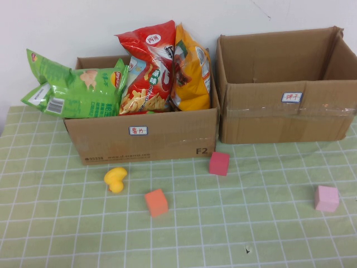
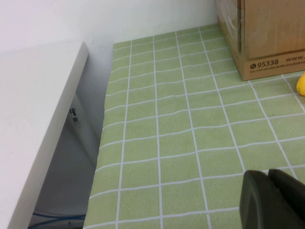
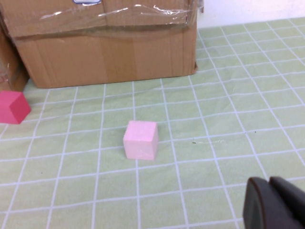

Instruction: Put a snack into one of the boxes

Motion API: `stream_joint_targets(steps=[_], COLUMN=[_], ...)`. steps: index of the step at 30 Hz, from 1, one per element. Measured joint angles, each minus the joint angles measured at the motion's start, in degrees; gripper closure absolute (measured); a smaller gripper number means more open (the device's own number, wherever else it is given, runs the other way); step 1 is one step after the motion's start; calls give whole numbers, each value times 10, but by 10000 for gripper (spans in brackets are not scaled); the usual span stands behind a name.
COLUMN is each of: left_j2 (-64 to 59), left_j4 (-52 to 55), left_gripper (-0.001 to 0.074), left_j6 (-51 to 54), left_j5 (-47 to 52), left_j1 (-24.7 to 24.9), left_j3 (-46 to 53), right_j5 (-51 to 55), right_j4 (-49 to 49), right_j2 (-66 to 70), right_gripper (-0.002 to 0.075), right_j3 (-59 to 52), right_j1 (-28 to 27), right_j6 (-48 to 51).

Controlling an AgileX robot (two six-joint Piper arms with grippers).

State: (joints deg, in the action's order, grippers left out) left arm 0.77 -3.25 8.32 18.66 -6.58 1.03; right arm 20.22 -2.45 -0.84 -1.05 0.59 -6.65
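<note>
Three snack bags stand in the left cardboard box (image 1: pixel 139 139): a green bag (image 1: pixel 78 89) hanging over its left wall, a red bag (image 1: pixel 146 70) and a yellow bag (image 1: pixel 192 70). The right cardboard box (image 1: pixel 284 120) looks empty. Neither arm shows in the high view. My left gripper (image 2: pixel 268 174) is shut and empty, over the tablecloth near the table's left edge, with the left box's corner (image 2: pixel 267 33) ahead. My right gripper (image 3: pixel 268 181) is shut and empty over the cloth, in front of the right box (image 3: pixel 105 47).
In front of the boxes lie a yellow toy (image 1: pixel 116 179), an orange cube (image 1: pixel 157 202), a magenta cube (image 1: pixel 219 163) and a pink cube (image 1: pixel 326 198). The pink cube (image 3: pixel 140 139) lies ahead of my right gripper. A white shelf (image 2: pixel 33 109) stands beyond the table's left edge.
</note>
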Motion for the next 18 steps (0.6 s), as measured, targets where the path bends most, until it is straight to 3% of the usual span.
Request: stream_joint_targets(steps=[18], left_j2=[0], left_j4=[0], left_gripper=[737], left_j6=[0], left_j5=[0], left_j1=[0], left_j3=[0], right_j5=[0], right_j4=[0], right_j2=[0], right_gripper=[728], right_j3=[0], right_j1=[0], right_j6=[5])
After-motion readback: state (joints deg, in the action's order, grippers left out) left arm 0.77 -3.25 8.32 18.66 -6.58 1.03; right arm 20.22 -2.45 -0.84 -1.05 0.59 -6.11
